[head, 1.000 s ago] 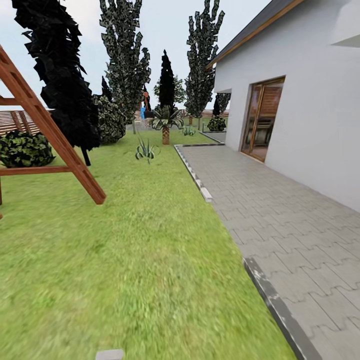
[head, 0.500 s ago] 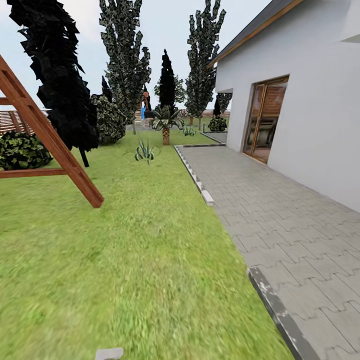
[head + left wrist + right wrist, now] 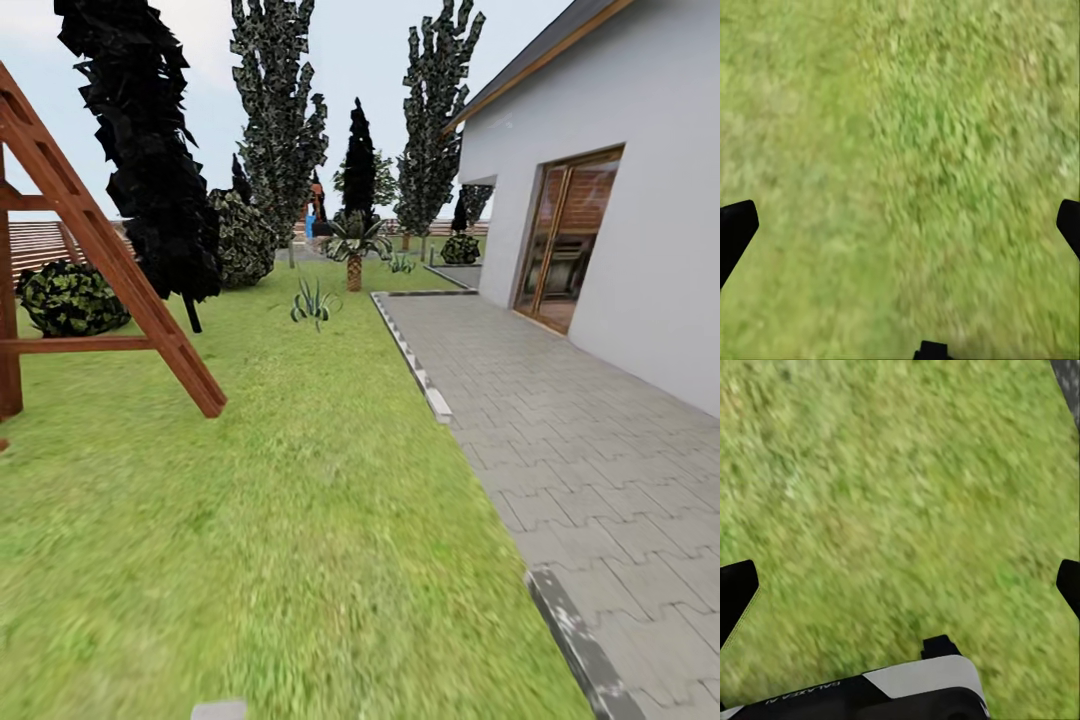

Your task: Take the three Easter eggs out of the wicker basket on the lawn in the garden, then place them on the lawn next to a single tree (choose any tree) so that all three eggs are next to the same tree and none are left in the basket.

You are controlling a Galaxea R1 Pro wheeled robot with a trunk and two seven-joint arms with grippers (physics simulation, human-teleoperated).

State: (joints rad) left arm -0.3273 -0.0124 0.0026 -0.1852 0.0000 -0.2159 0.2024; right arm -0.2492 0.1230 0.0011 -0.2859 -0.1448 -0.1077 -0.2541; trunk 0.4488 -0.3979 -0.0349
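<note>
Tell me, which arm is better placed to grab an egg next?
Neither yet. Left gripper and right gripper both hang open over bare lawn, fingers spread, nothing between them. With no basket or eggs to judge by, neither side has an edge.

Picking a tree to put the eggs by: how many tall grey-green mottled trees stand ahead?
2. One tree rises behind the round bush beyond the lawn; the other tree stands near the house corner. More may be hidden behind the black tree.
</note>
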